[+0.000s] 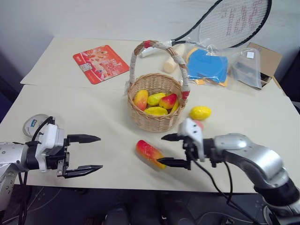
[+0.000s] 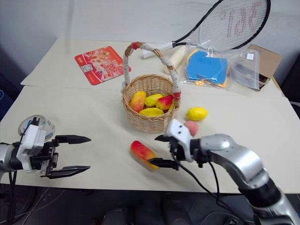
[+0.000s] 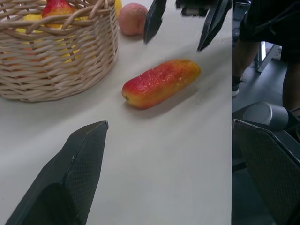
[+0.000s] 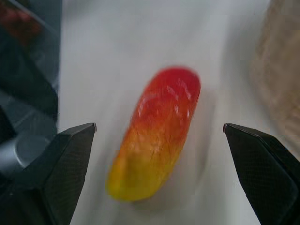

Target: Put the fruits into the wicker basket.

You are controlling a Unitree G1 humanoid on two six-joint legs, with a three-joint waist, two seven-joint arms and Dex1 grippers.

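The wicker basket (image 1: pixel 154 123) stands mid-table with several yellow and red fruits (image 1: pixel 156 102) inside it. An elongated red-and-yellow mango (image 1: pixel 150 153) lies on the table in front of the basket. My right gripper (image 1: pixel 164 150) is open at the mango's right end, its fingers still above and short of it, and the mango (image 4: pixel 157 131) lies between the fingers in the right wrist view. A yellow lemon-like fruit (image 1: pixel 200 112) and a pink peach (image 2: pixel 191 127) sit right of the basket, behind the right gripper. Well left of the mango, my left gripper (image 1: pixel 99 152) hangs open and holds nothing.
A tennis racket (image 1: pixel 234 21), a cream roll (image 1: pixel 171 61), a bagged blue item (image 1: pixel 208 65) and a cardboard box (image 1: pixel 267 58) lie at the back right. A red card (image 1: pixel 101 63) lies back left, a round tape-like disc (image 1: pixel 33 124) at the left edge.
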